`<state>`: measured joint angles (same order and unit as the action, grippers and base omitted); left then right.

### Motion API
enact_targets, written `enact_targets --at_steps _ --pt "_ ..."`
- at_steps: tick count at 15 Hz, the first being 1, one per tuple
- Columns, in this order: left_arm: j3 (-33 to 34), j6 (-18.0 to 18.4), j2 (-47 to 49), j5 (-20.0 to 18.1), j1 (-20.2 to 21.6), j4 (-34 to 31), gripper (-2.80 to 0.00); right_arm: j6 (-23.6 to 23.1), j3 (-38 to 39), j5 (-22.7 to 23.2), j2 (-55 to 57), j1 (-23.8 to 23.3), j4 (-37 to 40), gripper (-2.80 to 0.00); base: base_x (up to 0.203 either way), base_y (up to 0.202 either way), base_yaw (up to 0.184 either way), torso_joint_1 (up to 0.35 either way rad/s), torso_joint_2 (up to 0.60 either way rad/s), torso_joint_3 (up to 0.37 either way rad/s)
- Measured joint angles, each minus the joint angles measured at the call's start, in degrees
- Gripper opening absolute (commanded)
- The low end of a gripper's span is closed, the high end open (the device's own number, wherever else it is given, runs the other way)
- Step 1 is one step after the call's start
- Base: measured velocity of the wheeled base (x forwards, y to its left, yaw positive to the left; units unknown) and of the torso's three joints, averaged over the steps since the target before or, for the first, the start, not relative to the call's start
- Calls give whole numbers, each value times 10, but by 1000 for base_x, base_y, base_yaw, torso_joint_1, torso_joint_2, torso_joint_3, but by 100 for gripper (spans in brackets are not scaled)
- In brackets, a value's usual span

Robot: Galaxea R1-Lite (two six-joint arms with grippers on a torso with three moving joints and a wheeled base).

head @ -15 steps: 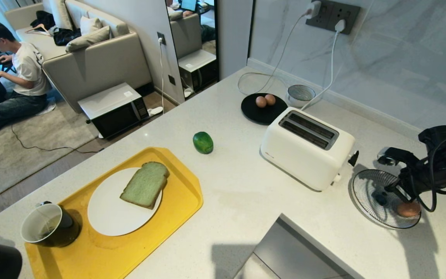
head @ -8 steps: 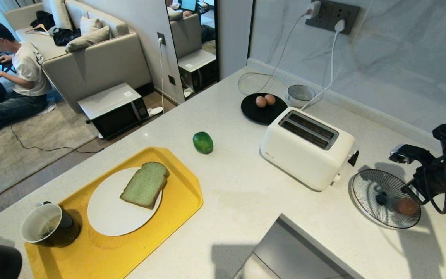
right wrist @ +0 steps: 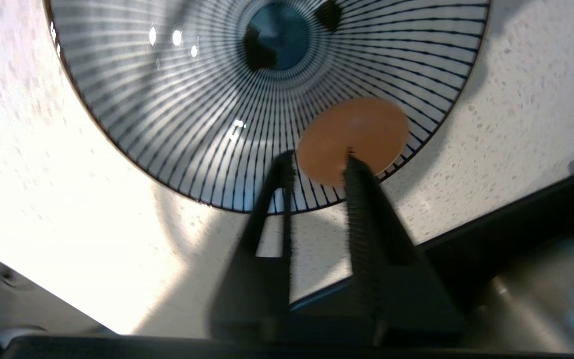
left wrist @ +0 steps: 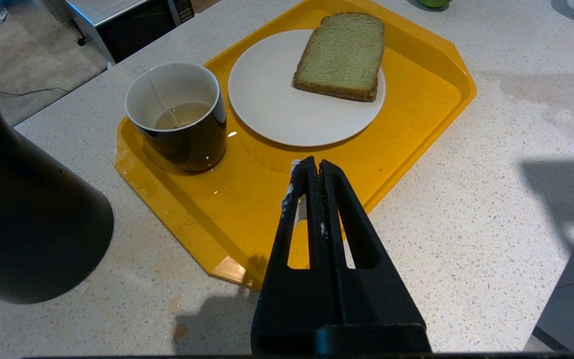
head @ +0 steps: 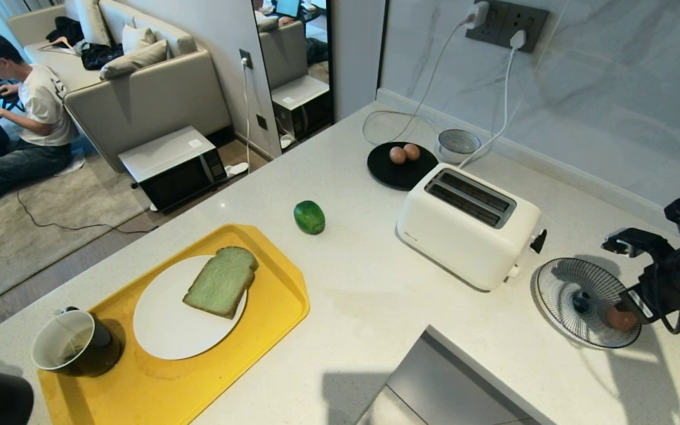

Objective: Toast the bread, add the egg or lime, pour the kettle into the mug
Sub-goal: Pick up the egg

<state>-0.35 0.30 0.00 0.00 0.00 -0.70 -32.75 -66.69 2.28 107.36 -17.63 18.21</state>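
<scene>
Your right claw (right wrist: 317, 169) hangs over the near rim of the striped plate (head: 558, 289), right of the toaster (head: 470, 227); its fingers stand slightly apart with nothing between them, tips just short of the egg (right wrist: 353, 140) lying on that rim. Your left claw (left wrist: 313, 172), fingers pressed together and empty, is poised above the tray (left wrist: 416, 94). On the tray: the bread (head: 221, 282) lies on a white plate (head: 163, 330); the mug (head: 74, 343) stands beside it, pale liquid inside. The kettle (left wrist: 23, 209) stands on the counter (head: 363, 295) just off the tray. The lime (head: 309, 216) lies on the counter between tray and toaster.
</scene>
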Motion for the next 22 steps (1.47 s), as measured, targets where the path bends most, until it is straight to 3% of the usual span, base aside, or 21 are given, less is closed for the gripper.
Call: enact_targets --at_steps 2,6,9,14,22 --pt "0 0 0 0 0 0 -280 76 -4 -16 2 9 0 0 0 0 0 0 0 0" --pt "0 0 0 0 0 0 -280 279 -17 -118 21 50 -6 0 0 0 0 0 0 0" --pt "0 0 0 0 0 0 -280 379 -21 -170 39 61 -5 0 0 0 0 0 0 0" --pt "0 0 0 0 0 0 -280 424 -16 -163 65 60 -5 0 0 0 0 0 0 0" --pt "0 1 0 0 0 0 -280 421 -39 -115 82 37 -7 0 0 0 0 0 0 0"
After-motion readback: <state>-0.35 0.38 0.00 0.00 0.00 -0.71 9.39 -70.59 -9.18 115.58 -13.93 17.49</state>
